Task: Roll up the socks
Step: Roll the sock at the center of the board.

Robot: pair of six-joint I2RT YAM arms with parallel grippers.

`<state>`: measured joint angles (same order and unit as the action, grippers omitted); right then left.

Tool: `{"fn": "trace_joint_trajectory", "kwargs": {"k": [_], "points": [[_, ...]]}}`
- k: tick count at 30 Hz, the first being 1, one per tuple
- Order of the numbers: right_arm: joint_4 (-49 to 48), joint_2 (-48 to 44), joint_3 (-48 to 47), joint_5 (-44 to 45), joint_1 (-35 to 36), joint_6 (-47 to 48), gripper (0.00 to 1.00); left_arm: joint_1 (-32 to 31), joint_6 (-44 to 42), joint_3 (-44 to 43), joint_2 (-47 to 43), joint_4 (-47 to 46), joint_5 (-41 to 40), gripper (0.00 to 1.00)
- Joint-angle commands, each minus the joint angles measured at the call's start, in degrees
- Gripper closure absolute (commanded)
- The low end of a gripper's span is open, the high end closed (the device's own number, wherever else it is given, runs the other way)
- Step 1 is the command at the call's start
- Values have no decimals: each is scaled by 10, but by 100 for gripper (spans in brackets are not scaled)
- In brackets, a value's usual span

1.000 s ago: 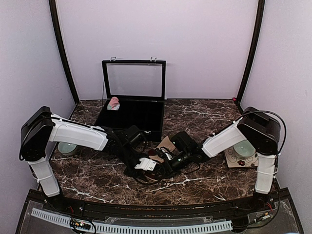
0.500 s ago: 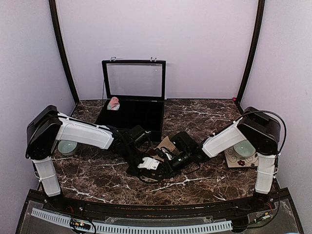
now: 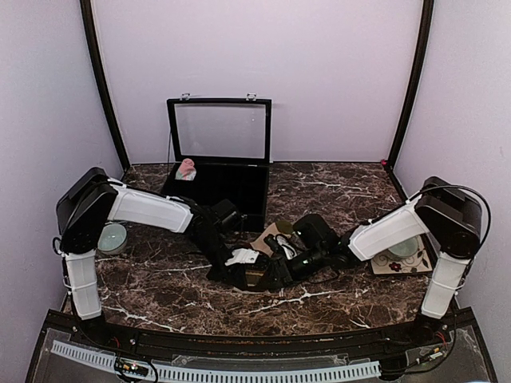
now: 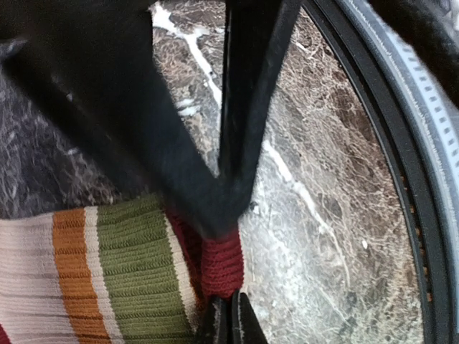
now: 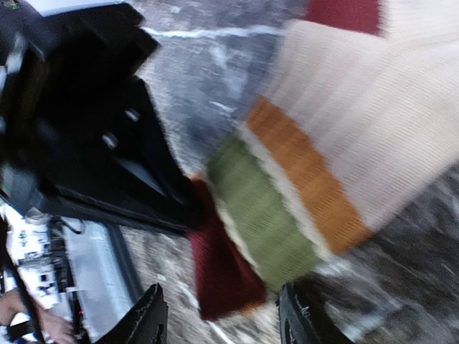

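— While the left gripper (image 4: pixel 228 320) is nipped tight on the maroon cuff (image 4: pixel 221 265), what worries you?

— How little it has. Only the edge of the cuff sits between those fingertips (image 4: pixel 214 326), so I'd guess one firm tug stretches the ribbing and it slips out.

— And the right gripper (image 5: pixel 224 315)?

— Its jaws stand apart, one on either side of that same cuff, touching nothing that I can see. The two heads are nose to nose. If the right one closes where it is, it could bite the left fingers as easily as the cloth.

— Where's the rest of the sock?

— The tan striped sock (image 3: pixel 268 237) lies on the marble table (image 3: pixel 160 299), between the two arms and just in front of the black display case (image 3: pixel 223 187). Orange and olive bands run next to the cuff. Nothing looks rolled there yet, to my eye.

— So a loose roll is the danger?

— Yes. It's soft knit held at one point. Turn it over and it may twist or fold crooked rather than roll, or drag across the stone. The pink sock (image 3: pixel 187 169) sits in the case's back left corner, well apart.
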<state>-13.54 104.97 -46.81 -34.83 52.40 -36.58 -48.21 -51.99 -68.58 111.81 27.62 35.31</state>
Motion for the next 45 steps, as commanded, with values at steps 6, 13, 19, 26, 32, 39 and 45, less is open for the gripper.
{"fn": "trace_joint_trajectory", "kwargs": {"k": [6,13,19,26,32,39,45], "points": [[11,-165,131,222,0,68,14,38,23,-82,97,191,60,100],[-24,-439,225,567,64,150,1,60,40,-158,175,268,109,100],[-135,-501,310,480,60,201,0,66,61,-199,218,299,109,100],[-78,-369,226,350,148,413,25,68,96,-236,264,323,88,99],[-81,-246,150,288,185,515,55,70,107,-258,281,336,96,99],[-73,-114,49,285,189,625,61,71,108,-265,293,339,89,99],[-76,-54,22,265,175,652,67,73,101,-272,294,346,90,99]]}}
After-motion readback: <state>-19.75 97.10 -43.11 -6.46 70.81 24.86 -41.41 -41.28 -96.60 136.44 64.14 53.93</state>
